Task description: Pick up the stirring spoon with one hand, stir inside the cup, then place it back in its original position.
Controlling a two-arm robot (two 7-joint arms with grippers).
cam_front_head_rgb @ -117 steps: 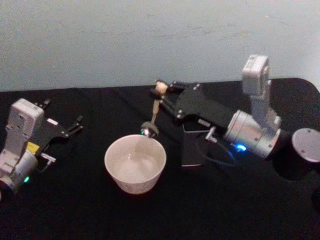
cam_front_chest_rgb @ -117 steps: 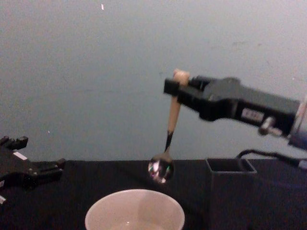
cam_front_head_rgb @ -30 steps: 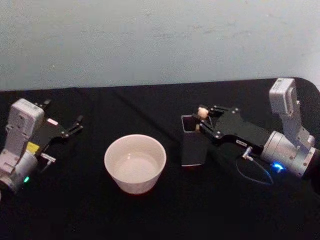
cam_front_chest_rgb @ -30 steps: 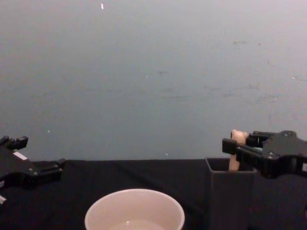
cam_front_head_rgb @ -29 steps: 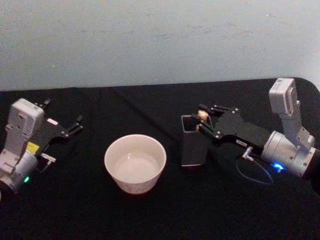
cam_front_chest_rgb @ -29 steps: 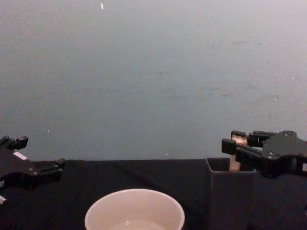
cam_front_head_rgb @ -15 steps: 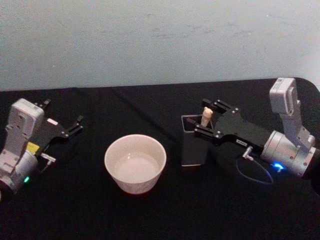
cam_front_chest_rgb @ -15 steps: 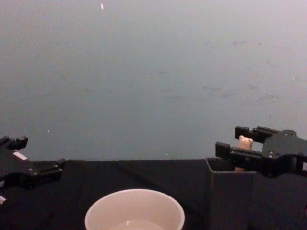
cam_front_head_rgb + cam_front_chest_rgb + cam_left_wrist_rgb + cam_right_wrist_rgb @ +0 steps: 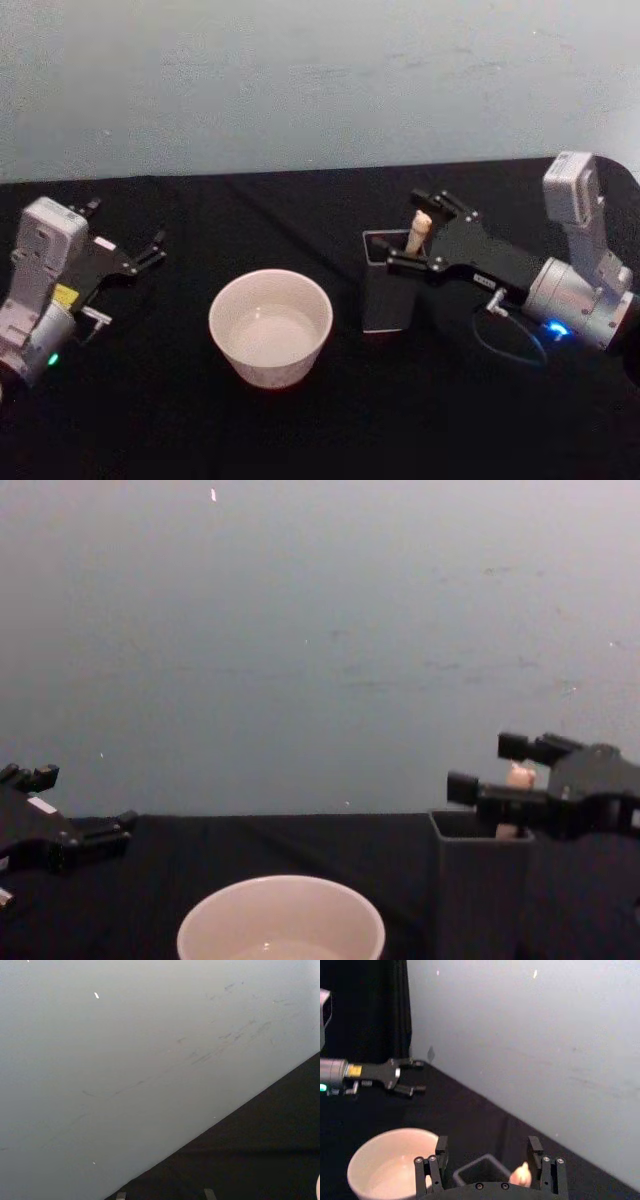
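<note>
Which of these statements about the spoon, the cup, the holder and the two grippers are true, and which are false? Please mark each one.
1. The stirring spoon stands in the dark square holder. True.
2. The right gripper is shut on the spoon handle. False: its fingers are spread, one on each side of the handle, not touching it.
3. The cup stands on the table to the robot's left of the holder. True.
4. The left gripper hangs over the cup. False: it is off at the left side of the table, away from the cup.
5. The spoon's bowl rests in the cup. False: only the handle shows, sticking up from the holder.
</note>
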